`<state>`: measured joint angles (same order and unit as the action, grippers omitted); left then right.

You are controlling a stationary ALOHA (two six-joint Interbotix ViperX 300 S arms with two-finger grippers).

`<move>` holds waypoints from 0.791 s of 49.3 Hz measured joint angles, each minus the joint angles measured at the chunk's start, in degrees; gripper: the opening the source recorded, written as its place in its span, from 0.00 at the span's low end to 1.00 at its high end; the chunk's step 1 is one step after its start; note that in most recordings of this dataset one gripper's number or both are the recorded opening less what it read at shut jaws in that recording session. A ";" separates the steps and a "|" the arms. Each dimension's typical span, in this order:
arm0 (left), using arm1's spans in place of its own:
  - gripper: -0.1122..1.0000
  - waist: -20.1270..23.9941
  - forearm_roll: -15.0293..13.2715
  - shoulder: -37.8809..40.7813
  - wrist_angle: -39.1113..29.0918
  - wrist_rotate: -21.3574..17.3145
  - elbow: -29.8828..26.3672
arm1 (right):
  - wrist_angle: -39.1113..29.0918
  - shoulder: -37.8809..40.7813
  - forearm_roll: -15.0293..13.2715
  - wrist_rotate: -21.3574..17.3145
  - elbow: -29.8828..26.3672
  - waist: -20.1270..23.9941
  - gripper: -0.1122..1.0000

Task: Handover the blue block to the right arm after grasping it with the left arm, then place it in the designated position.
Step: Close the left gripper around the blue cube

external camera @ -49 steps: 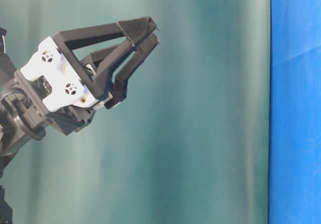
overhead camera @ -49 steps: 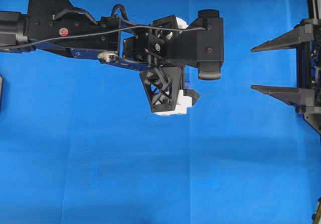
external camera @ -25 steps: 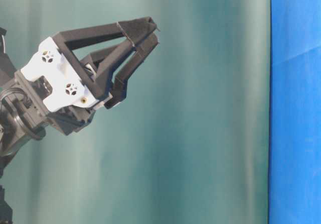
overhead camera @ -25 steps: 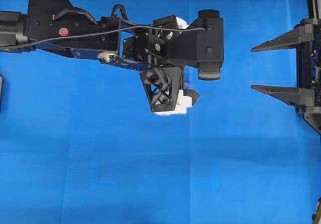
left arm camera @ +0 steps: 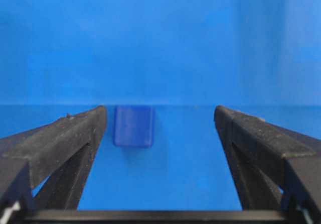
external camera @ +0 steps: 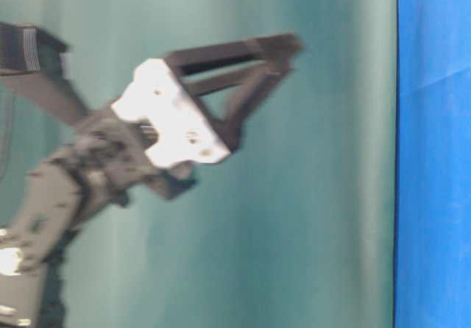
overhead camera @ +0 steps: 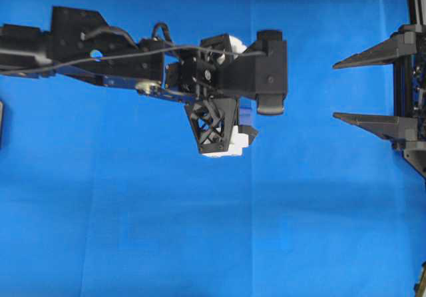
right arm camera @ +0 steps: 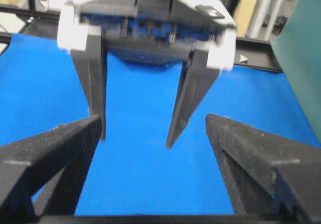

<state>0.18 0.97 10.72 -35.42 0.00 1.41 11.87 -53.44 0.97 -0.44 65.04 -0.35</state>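
The blue block (left arm camera: 133, 126) lies on the blue cloth, seen in the left wrist view between my left gripper's open fingers and close to the left finger (left arm camera: 75, 133). In the overhead view it is mostly hidden under the left gripper (overhead camera: 221, 129), which points down at the cloth with its white finger bases showing. The left gripper (left arm camera: 160, 116) is open and holds nothing. It shows blurred in the table-level view (external camera: 283, 48) and straight ahead in the right wrist view (right arm camera: 135, 139). My all-black right gripper (overhead camera: 335, 90) is open and empty at the right edge, well apart from the left one.
The blue cloth (overhead camera: 200, 230) covers the table. A dark object (overhead camera: 1, 120) sits at the left edge of the overhead view. A black frame rail (right arm camera: 261, 58) and room clutter stand behind the left arm in the right wrist view.
The left arm has shifted slightly left in the overhead view. Its gripper has moved toward the cloth in the table-level view and is motion-blurred. The right gripper has not moved.
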 measured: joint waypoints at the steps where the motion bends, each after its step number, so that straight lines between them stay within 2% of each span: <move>1: 0.93 0.00 0.00 0.26 0.70 0.00 0.44 | 0.00 0.09 0.00 0.00 0.09 0.00 0.98; 20: 0.93 0.88 0.18 3.25 15.12 -0.18 10.46 | 0.09 1.76 0.00 0.00 0.00 0.00 0.98; 39: 0.93 1.23 0.18 8.96 20.13 -0.26 11.51 | 0.00 1.76 0.00 0.00 0.00 0.00 0.98</move>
<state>1.41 1.14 19.69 -15.29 -0.26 12.92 11.87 -51.68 0.97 -0.44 65.04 -0.35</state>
